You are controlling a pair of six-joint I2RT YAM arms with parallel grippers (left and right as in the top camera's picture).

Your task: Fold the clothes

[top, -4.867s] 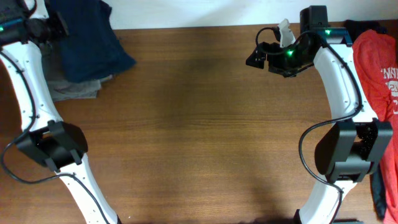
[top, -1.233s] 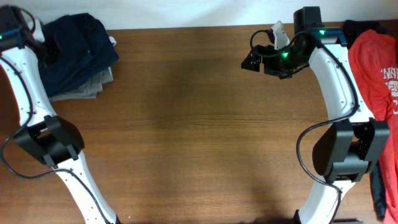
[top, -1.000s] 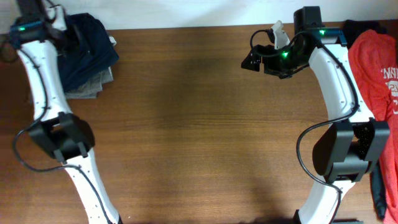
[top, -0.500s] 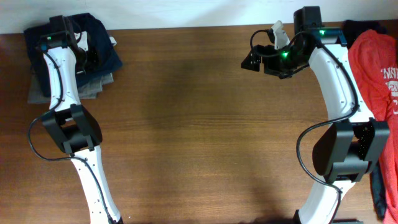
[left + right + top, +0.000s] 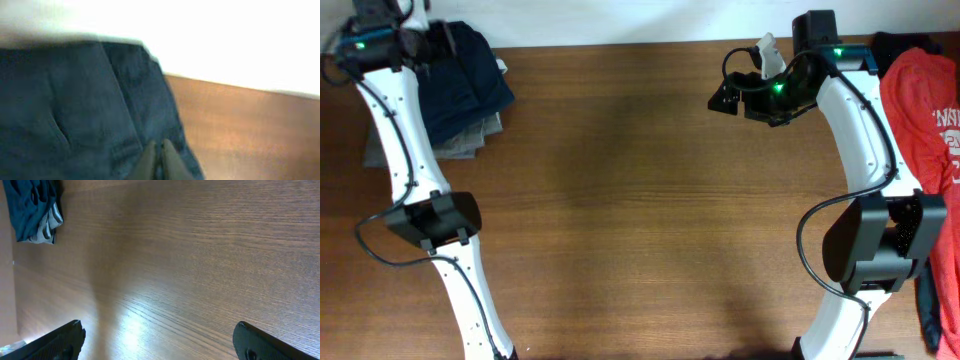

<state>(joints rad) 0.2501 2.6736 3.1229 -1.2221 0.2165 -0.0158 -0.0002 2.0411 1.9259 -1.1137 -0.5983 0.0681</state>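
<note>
The clothes lie at two ends of the table. A dark navy garment (image 5: 470,85) lies bunched on a grey-khaki one (image 5: 468,138) at the back left corner. My left gripper (image 5: 438,42) hovers at the pile's far edge. In the blurred left wrist view its fingertips (image 5: 150,159) press together over the navy cloth (image 5: 65,120), with nothing seen between them. A red white-lettered T-shirt (image 5: 925,110) hangs at the right edge. My right gripper (image 5: 745,75) is held wide open above bare wood at the back right, and its wrist view (image 5: 162,342) shows nothing between its fingers.
The brown wooden table (image 5: 640,200) spreads between the two arms. A white wall runs along its back edge. The right wrist view shows the navy and grey pile (image 5: 32,207) far off in its top left corner.
My left arm has swung about over the back left pile and now reaches in from its left side. The navy garment lies on the grey one. The right arm has not moved.
</note>
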